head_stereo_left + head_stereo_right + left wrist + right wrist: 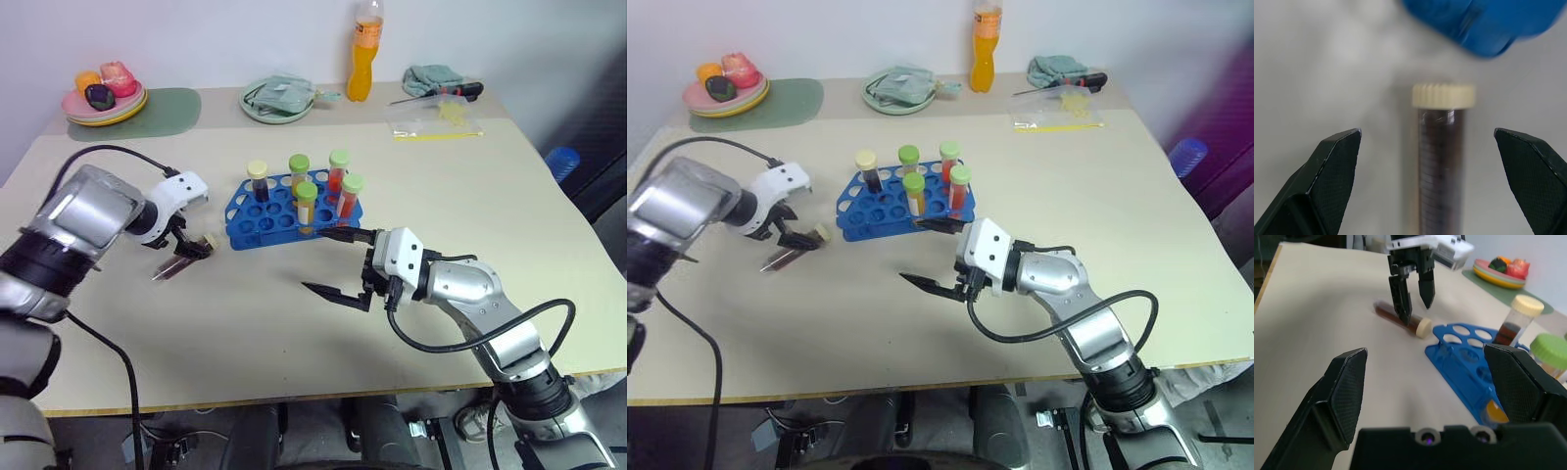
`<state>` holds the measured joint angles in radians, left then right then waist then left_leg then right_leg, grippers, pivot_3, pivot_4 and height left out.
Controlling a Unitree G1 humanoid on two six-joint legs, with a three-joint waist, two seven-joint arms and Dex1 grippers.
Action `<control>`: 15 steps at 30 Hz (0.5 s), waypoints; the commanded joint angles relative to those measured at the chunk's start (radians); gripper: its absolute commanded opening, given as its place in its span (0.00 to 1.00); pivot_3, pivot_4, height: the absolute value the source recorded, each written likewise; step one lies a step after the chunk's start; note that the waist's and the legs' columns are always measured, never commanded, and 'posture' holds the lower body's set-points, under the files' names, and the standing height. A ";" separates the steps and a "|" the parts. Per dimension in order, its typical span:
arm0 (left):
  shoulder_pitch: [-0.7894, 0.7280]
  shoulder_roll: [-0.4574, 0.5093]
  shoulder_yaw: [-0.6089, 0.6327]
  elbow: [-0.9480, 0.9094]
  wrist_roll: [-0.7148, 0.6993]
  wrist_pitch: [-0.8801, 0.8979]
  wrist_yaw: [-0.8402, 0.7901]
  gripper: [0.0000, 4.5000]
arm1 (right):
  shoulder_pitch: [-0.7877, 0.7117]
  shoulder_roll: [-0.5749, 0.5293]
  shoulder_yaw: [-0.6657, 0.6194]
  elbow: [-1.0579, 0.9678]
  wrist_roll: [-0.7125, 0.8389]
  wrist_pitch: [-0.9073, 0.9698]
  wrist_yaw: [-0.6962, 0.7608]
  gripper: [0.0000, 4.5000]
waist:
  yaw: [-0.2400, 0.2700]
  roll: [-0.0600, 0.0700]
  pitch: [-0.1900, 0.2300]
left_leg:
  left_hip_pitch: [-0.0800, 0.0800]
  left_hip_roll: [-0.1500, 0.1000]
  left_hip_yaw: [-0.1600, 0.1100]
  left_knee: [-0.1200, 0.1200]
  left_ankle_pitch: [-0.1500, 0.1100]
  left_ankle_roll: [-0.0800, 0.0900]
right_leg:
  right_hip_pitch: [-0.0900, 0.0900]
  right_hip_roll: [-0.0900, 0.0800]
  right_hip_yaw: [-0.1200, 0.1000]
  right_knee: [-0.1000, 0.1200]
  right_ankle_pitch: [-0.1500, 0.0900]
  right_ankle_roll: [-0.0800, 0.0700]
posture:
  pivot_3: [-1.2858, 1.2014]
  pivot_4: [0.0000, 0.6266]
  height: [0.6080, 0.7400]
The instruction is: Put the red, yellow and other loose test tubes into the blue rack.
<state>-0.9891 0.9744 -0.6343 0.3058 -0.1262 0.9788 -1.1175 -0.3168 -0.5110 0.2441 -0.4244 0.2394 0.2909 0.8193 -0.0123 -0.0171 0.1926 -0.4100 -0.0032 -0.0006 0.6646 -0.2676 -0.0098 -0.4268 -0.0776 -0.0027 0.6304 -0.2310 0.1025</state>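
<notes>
- Nearest to us, our right gripper (331, 264) hangs above the beige table (255, 343), turned toward our left, its two black fingers spread wide with nothing between them.
- Just beyond it stands the blue rack (257, 217) — five capped tubes upright in its holes: four with green caps (307, 192) toward the right end, one with a cream cap (258, 169) and dark contents toward the left.
- To the left of the rack our left gripper (186, 250) points down over a loose tube (1442, 161) that lies flat on the table; its fingers are parted on either side of the tube and not pinching it.
- That loose tube holds dark brown liquid and wears a cream cap (1423, 327), the cap end lying just beside the rack's near-left corner.
- Farther back, along the table's far edge — a pink plate of toy fruit (103, 96) on a green mat at the left, a pale green plate with a cloth (279, 98) in the middle, an orange drink bottle (363, 54) beside it.
- At the far right lie a folded green rag (433, 76), a red-handled tool (446, 92) and a clear bag (434, 121).
</notes>
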 commanded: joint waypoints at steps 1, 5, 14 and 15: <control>-0.057 -0.017 -0.043 0.091 0.085 -0.060 -0.093 1.00 | 0.012 0.000 -0.018 -0.063 -0.002 0.005 -0.025 0.93 | 0.000 0.000 0.000 | 0.000 0.000 0.000 0.000 0.000 0.000 | 0.000 0.000 0.000 0.000 0.000 0.000 | 0.52 0.24 1.00; -0.076 -0.058 -0.050 0.192 0.140 -0.104 -0.145 0.80 | 0.019 0.000 -0.021 -0.073 -0.008 0.011 -0.045 0.95 | 0.000 -0.001 0.000 | -0.001 0.000 -0.001 0.001 0.000 0.000 | 0.000 -0.001 0.000 0.000 0.000 0.000 | 0.52 0.24 1.00; -0.044 -0.017 0.040 0.201 0.188 -0.169 -0.207 0.17 | 0.033 -0.011 -0.038 -0.090 0.015 0.040 -0.048 0.95 | -0.002 -0.001 0.000 | -0.001 0.000 -0.003 0.001 0.000 0.000 | 0.000 -0.001 0.000 0.001 0.000 0.000 | 0.52 0.24 1.00; -0.027 0.002 0.073 0.186 0.177 -0.180 -0.206 0.17 | 0.041 -0.015 -0.046 -0.093 0.022 0.046 -0.047 0.95 | -0.003 -0.001 0.000 | -0.001 0.000 -0.003 0.001 0.000 0.000 | -0.001 -0.001 0.000 0.001 0.000 0.000 | 0.52 0.24 1.00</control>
<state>-1.0206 0.9283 -0.6322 0.5163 0.0552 0.8168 -1.3183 -0.2822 -0.5179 0.2356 -0.4709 0.2365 0.3322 0.7735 -0.0151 -0.0178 0.1929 -0.4106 -0.0026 -0.0044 0.6654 -0.2677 -0.0095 -0.4276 -0.0785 -0.0027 0.6311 -0.2309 0.1030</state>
